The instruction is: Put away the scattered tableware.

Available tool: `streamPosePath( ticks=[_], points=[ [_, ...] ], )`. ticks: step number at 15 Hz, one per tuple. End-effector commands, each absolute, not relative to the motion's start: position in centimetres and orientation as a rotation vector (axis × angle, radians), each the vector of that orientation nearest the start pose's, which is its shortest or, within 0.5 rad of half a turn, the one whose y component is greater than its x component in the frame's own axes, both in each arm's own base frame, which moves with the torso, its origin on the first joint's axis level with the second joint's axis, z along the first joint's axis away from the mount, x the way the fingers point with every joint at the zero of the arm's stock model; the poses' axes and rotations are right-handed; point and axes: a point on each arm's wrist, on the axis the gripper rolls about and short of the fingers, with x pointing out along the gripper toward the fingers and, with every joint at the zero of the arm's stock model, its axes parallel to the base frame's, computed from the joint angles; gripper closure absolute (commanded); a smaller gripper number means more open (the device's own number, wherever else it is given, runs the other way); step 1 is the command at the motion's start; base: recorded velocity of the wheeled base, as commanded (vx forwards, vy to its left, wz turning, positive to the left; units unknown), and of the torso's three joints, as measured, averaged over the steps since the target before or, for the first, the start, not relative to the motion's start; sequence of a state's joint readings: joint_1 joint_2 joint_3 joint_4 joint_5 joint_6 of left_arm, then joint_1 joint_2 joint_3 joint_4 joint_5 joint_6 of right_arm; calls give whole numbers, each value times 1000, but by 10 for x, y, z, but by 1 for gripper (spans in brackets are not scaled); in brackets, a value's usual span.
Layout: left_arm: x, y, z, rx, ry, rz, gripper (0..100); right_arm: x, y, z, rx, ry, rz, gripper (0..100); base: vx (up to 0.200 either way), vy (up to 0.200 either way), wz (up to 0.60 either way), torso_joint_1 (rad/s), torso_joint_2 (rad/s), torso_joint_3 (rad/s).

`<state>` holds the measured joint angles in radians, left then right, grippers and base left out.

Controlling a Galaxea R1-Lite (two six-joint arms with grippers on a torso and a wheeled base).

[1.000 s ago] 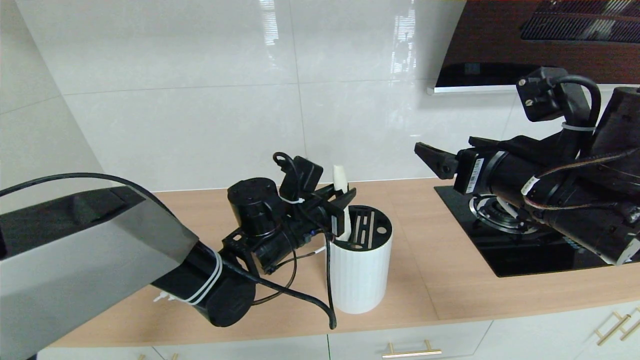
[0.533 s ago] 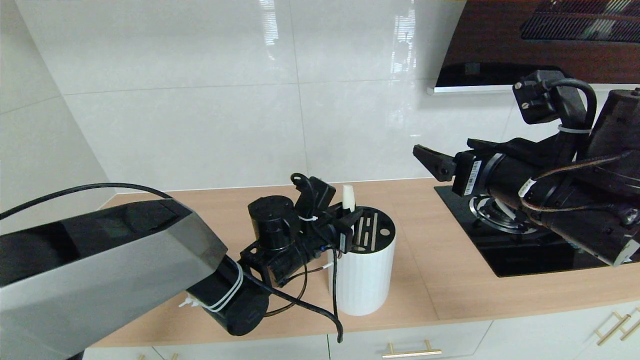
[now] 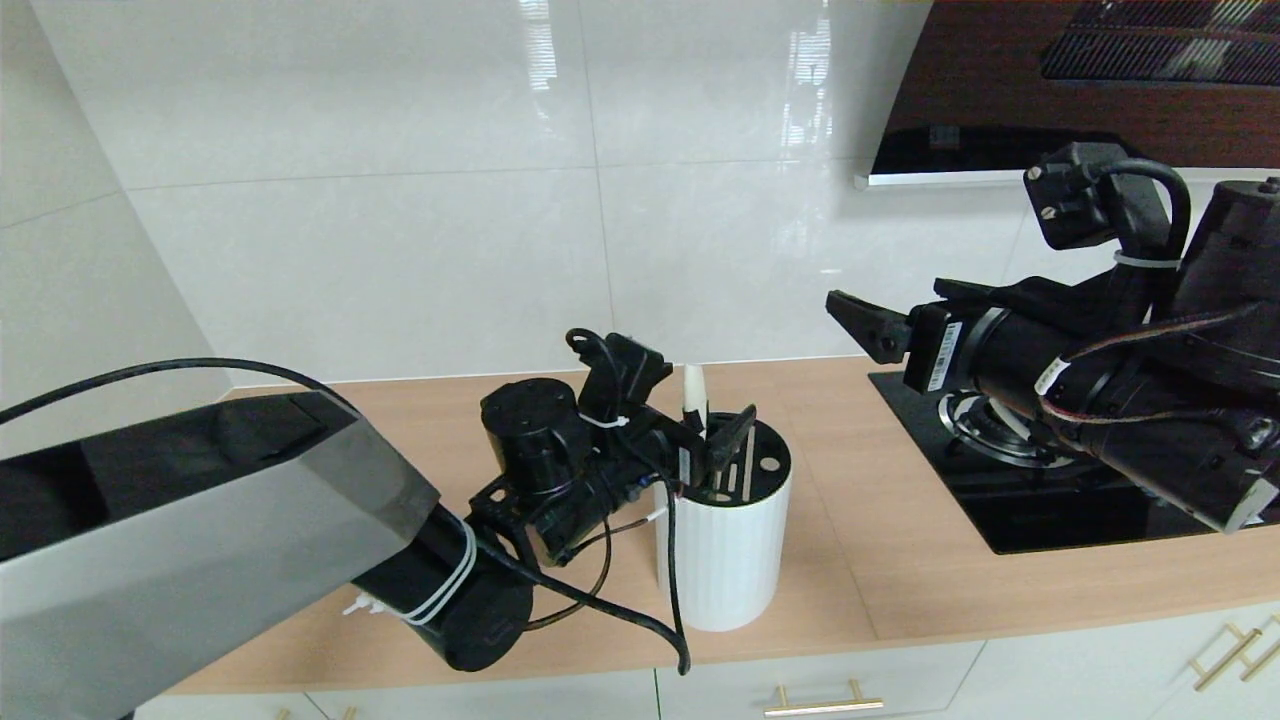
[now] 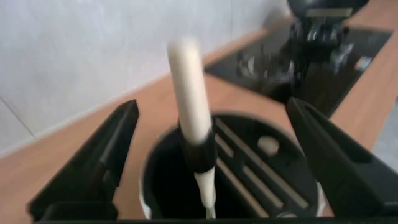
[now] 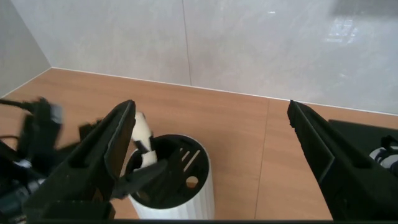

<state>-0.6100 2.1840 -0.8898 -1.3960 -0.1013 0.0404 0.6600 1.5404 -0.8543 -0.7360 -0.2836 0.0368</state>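
Observation:
A white cylindrical holder with a black slotted top stands on the wooden counter. A cream-handled utensil stands upright in its large opening. My left gripper is open at the holder's top, one finger on each side of the handle and apart from it. The left wrist view has the handle between the spread fingers, above the holder. My right gripper hangs open and holds nothing, high to the right of the holder; the cream handle is down to the left of it.
A black glass hob with a burner sits on the counter to the right, under a dark range hood. A white tiled wall runs behind. Drawers with brass handles lie below the counter's front edge.
My left gripper lowered the cream-handled utensil into the holder, then spread its fingers and let go of it. The right arm stayed almost still.

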Motion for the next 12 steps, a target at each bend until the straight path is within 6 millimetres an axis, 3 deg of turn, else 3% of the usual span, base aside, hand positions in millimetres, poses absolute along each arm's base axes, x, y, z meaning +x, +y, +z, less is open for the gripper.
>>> streamPosePath(
  ticks=[1,3,6,7,8,10,12],
  points=[
    [309,-218,140,-6,-182,-705,0,221,164,253,61,-38,377,0,0,0,0,0,0,0],
    [300,-209,165,-21,-246,-696,0,221,163,254,62,-43,377,0,0,0,0,0,0,0],
    [272,-180,219,-54,-386,-651,0,216,160,260,71,-60,377,0,0,0,0,0,0,0],
    [239,-158,261,-85,-505,-638,0,215,157,259,67,-57,365,0,0,0,0,0,0,0],
    [216,-142,275,-92,-540,-626,0,215,148,262,68,-71,338,0,0,0,0,0,0,0],
    [175,-102,281,-65,-502,-568,0,204,135,260,65,-70,315,0,0,0,0,0,0,0],
    [124,-65,258,-30,-404,-520,0,174,111,250,18,-69,302,0,0,0,0,0,0,0]
  ],
)
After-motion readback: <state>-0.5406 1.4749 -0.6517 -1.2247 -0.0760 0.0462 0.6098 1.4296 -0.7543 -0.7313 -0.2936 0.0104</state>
